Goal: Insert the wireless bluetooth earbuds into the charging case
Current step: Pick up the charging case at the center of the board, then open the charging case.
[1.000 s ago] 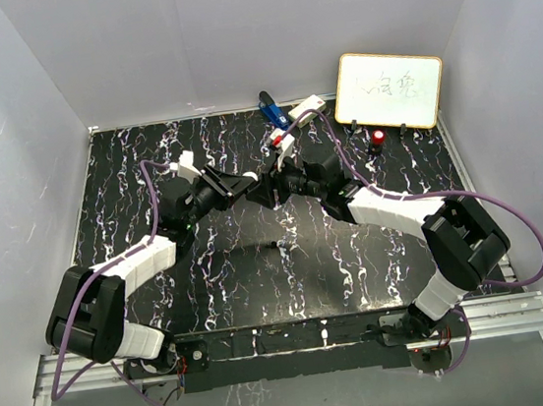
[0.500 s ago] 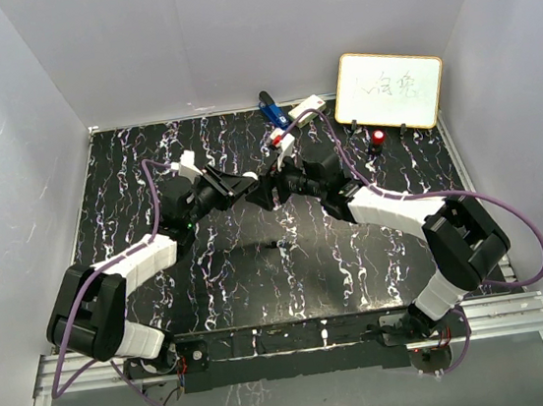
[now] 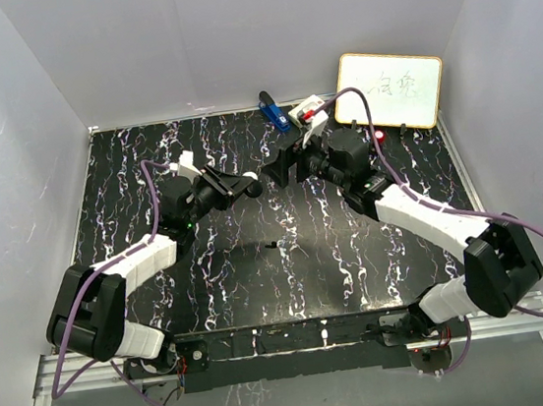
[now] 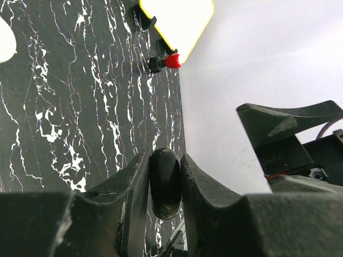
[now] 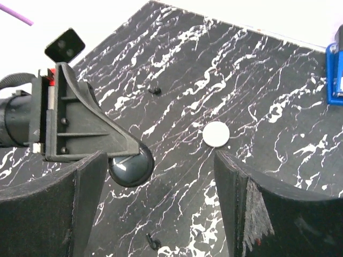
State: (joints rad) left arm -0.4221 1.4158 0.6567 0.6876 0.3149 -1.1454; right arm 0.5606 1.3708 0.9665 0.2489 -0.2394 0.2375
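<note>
The left gripper (image 3: 247, 186) is clamped on a dark glossy rounded object (image 4: 164, 182). The left wrist view shows it as a smooth oval pinched between matte black fingers (image 4: 134, 187). The right wrist view shows it as a shiny ball-like shape (image 5: 131, 166). From above it is only a dark blob at the fingertips.

The table (image 3: 148, 169) is black with white marble-like veins. The charging case (image 5: 216, 134), a flat smooth white disc, lies on it near mid-table, apart from both grippers. The top view shows it only in part. A white curve cut off at the left wrist frame's edge cannot be identified.

Two tiny dark pieces (image 5: 155, 90) lie on the table in the right wrist view, one beyond the case and one nearer the camera. They are too small to make out.

The right gripper (image 3: 282, 167) hangs with its jaws spread wide and holds nothing. At the back right stand a blue object (image 3: 270, 112), a cream box (image 3: 308, 109), a yellow-edged whiteboard (image 3: 388, 90) and a red-capped knob (image 3: 379, 137).
</note>
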